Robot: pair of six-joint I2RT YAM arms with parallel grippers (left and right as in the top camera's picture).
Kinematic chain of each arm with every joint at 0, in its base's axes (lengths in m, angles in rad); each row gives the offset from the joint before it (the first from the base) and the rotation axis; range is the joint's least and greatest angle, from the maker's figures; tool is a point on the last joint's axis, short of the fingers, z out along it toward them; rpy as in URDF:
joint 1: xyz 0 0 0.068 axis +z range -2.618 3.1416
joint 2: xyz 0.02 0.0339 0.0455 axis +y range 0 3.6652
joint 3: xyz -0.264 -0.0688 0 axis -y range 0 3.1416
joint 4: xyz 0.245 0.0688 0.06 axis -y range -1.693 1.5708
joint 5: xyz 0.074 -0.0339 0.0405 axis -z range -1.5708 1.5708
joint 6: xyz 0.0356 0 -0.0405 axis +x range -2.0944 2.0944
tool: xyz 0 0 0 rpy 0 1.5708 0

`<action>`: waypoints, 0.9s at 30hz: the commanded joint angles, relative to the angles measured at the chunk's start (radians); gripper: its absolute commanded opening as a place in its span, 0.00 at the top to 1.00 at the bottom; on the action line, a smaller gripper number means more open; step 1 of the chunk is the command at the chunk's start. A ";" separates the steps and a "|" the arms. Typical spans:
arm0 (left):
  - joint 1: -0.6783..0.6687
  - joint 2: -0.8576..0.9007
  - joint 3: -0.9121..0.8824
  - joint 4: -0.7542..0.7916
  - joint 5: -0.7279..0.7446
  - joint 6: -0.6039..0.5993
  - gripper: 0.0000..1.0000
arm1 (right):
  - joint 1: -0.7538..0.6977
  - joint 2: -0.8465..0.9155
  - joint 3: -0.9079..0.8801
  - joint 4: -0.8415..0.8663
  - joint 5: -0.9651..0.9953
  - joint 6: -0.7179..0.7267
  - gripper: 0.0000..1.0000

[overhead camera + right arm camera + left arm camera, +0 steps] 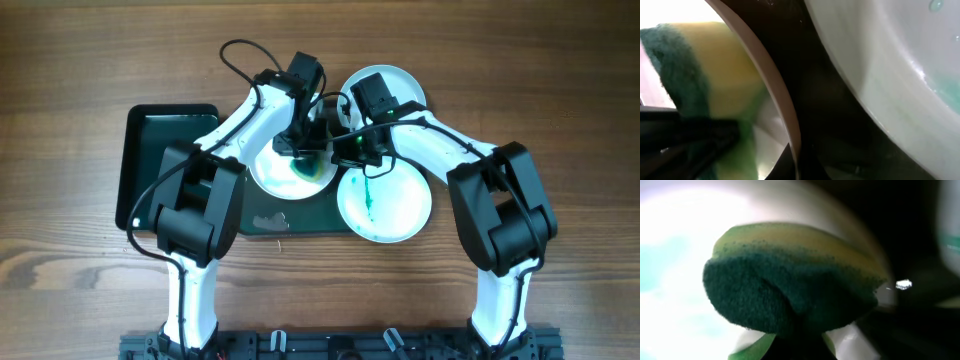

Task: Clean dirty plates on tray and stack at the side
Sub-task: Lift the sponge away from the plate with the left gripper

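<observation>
We note the left gripper (300, 148) clamped on the sponge (790, 280), pressing the green-smeared plate (272, 178) on the tray (150, 160), right gripper (352, 152) at its rim, shut; we judge hard scrubbing could skid it into the streaked plate (390, 210) just beside.

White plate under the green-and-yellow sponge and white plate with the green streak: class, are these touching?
Apart: right wrist view shows dark tray between sponge-side plate and streaked plate.

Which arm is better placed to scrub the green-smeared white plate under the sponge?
Left: the left gripper holds the green-and-yellow sponge against that plate; the right gripper sits beside its rim.
</observation>
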 commanded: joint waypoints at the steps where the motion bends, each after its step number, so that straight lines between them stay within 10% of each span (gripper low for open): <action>1: -0.002 -0.028 -0.003 0.038 0.111 0.071 0.96 | 0.010 0.036 -0.012 -0.005 -0.033 -0.032 0.96; 10: 0.089 -0.028 -0.003 -0.034 -0.615 -0.264 0.96 | 0.010 0.036 -0.012 -0.009 -0.028 -0.033 0.96; 27: 0.217 -0.269 0.154 -0.311 -0.229 -0.152 0.96 | 0.014 -0.065 -0.012 -0.088 0.114 -0.060 0.96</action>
